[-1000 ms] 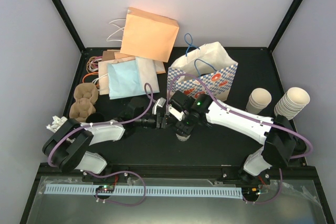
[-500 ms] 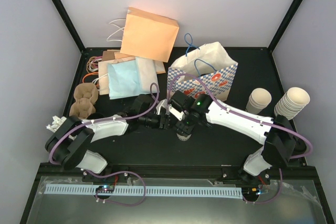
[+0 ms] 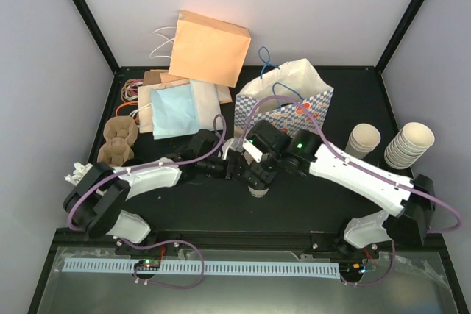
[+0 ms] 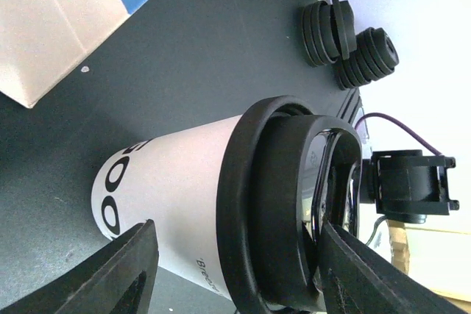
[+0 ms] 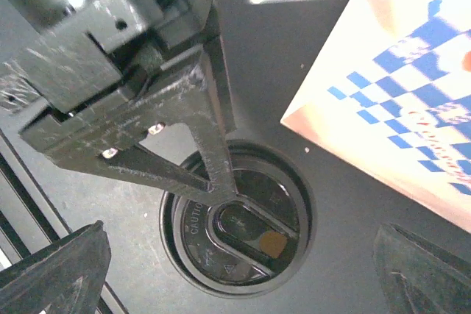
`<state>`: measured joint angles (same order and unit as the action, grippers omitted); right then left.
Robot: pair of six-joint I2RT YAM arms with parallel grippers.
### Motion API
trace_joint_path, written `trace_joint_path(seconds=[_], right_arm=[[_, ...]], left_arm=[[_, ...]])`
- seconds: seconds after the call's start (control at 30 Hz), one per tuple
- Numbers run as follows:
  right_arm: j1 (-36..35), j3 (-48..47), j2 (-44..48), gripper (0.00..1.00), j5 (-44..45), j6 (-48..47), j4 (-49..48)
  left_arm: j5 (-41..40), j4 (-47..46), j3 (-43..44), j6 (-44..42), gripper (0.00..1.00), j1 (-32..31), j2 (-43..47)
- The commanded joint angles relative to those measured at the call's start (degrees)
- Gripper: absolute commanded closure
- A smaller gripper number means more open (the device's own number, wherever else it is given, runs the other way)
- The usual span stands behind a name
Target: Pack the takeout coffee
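- Right gripper [image 5: 237,240] is hanging straight above the coffee cup [image 4: 173,189], with its fingers spread wide on either side.
- Left gripper [image 4: 239,226] is sitting level at the cup's left, rolled on its side and partly spread. One finger is lying across the black lid [image 5: 246,237]; the other is sitting low beside the cup wall.
- Cup is standing upright on the black table [image 3: 191,207], just in front of the blue-checked bag [image 3: 294,108].

The takeout coffee [image 3: 258,190] is just before the standing bag [image 3: 291,104]; cup stacks [image 3: 407,145] stand right of it, other bags [image 3: 180,104] lie left.
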<state>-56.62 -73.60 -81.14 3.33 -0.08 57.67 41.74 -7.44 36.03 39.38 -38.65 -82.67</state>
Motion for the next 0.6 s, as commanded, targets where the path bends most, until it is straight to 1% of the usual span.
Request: trace_joint_path(seconds=[0.0, 0.1, 0.17, 0.23, 0.37, 0.43, 0.5, 0.57], right_arm=[[0.8, 1.0, 5.1, 0.0, -0.4, 3.7, -3.3], [2.8, 4.8, 9.9, 0.0, -1.1, 6.6, -6.5], [5.5, 7.9, 13.6, 0.0, -2.3, 8.6, -9.1], [9.0, 10.9, 16.8, 0.0, -5.9, 10.3, -11.0], [17.9, 17.5, 22.0, 0.0, -16.2, 14.9, -15.0], [21.4, 20.0, 23.2, 0.0, -17.7, 19.0, -15.6], [25.2, 23.2, 23.9, 0.0, -21.2, 21.8, -16.8], [28.8, 26.9, 25.3, 0.0, -27.0, 24.2, -19.5]], left_arm=[[-3.0, 5.2, 1.6, -1.5, 0.36, -0.6, 1.6], [-3.7, 7.0, 2.6, -2.5, 0.31, -0.5, 3.9], [-5.2, 9.6, 3.9, -3.8, 0.28, -0.6, 5.3], [-6.6, 12.3, 5.2, -5.3, 0.24, -0.6, 6.7], [-9.3, 18.2, 8.1, -9.2, 0.18, -0.7, 10.5], [-11.2, 20.2, 9.5, -11.7, 0.15, -2.2, 12.4], [-16.1, 25.5, 13.1, -14.7, 0.15, -5.4, 12.5], [-22.2, 31.2, 17.3, -17.4, 0.15, -9.4, 11.4]])
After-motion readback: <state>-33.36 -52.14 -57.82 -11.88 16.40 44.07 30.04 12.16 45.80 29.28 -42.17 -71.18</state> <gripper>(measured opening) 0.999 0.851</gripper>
